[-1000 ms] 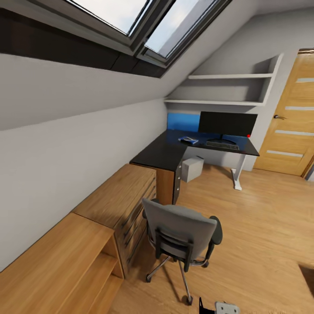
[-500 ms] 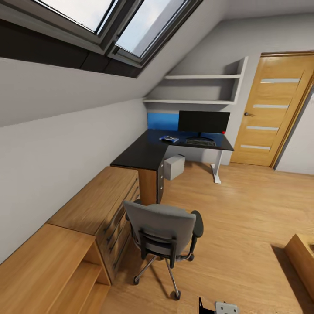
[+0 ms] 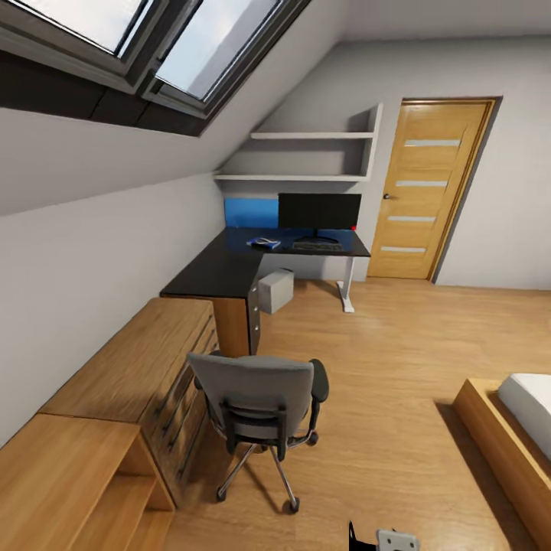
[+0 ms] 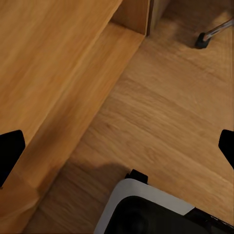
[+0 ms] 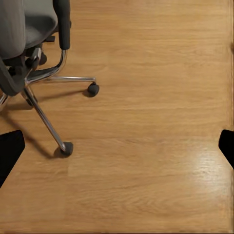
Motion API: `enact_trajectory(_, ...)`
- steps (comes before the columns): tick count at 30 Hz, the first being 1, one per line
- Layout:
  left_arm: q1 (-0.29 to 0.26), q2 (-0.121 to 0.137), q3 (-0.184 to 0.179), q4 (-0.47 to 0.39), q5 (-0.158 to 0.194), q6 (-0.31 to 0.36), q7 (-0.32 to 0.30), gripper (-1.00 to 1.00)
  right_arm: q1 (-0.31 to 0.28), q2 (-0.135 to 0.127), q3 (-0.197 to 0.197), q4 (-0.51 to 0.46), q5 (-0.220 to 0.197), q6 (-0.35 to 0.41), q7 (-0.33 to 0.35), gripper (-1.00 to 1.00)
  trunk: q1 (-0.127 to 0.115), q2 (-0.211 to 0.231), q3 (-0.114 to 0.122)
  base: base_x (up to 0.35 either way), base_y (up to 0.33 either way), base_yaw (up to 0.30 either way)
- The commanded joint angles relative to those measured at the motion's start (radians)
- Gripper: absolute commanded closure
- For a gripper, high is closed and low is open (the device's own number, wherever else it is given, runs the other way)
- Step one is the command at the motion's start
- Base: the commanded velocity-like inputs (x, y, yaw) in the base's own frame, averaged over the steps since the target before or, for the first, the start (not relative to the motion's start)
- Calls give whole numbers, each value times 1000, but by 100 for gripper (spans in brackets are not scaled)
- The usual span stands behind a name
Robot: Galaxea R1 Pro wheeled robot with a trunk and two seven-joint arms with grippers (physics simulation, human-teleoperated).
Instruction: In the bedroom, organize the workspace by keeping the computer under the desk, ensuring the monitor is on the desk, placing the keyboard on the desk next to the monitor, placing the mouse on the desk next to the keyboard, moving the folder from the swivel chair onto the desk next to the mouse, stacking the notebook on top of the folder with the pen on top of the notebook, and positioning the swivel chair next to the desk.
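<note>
While the robot stands well back from the desk [image 3: 229,272], the swivel chair [image 3: 256,398] sits between it and the workspace, back turned to the camera, close beside the wooden drawer unit [image 3: 145,367]. In the wrist views the left gripper [image 4: 117,146] and the right gripper [image 5: 117,146] each show dark fingertips at opposite edges of the picture, so both look spread wide and hold nothing.

On the desk's far wing one monitor [image 3: 319,211] stands upright, one keyboard [image 3: 317,246] lies just in front of it, and one blue flat thing [image 3: 265,242], perhaps the notebook, lies beside the keyboard. A small red thing [image 3: 353,227] shows at the monitor's corner; what it is cannot be told. One grey computer [image 3: 275,290] sits on the floor under the desk. Two shelves [image 3: 306,157] hang above, one door [image 3: 425,191] is at the right, and one bed [image 3: 513,428] shows at the right edge.

The chair back hides the seat, so whether the folder lies there cannot be told; mouse and pen are too small to pick out.

The likeliest trouble is a collision: the chair's legs and casters [image 5: 66,147] lie close to the base, as the right wrist view shows, and driving straight on could shove the chair, perhaps spilling whatever rests on its seat. A wide turn could clip the low shelf unit [image 4: 53,63] on the left or the bed.
</note>
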State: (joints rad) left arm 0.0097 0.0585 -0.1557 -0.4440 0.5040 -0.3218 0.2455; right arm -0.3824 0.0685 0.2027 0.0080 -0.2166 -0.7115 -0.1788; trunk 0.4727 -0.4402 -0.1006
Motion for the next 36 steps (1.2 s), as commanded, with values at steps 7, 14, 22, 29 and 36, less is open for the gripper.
enact_trajectory(7, 1, 1, -8, -2, 7, -2, 8, -100, -1, 1, 9, 1, -6, -2, -4, -100, 0, -2, -2, -55, 46, -299)
enact_trajectory(14, 1, 1, -8, -2, 7, -2, 8, -100, -1, 1, 10, 1, -6, -2, -4, -100, 0, -2, -2, -64, 100, -299)
enact_trajectory(22, 0, 1, -8, -2, 7, -3, 8, -100, -1, 1, 10, 1, -6, -3, -4, -100, 0, -2, -2, -92, 141, -300)
enact_trajectory(29, 0, 1, -8, -2, 6, -3, 8, -100, -1, 1, 10, 1, -6, -3, -3, -100, 0, -2, -2, -104, 169, -258)
enact_trajectory(36, 0, 1, -8, -2, 6, -3, 8, -100, -1, 2, 11, 1, -7, -2, -2, -100, 0, -2, -2, -77, 185, -50)
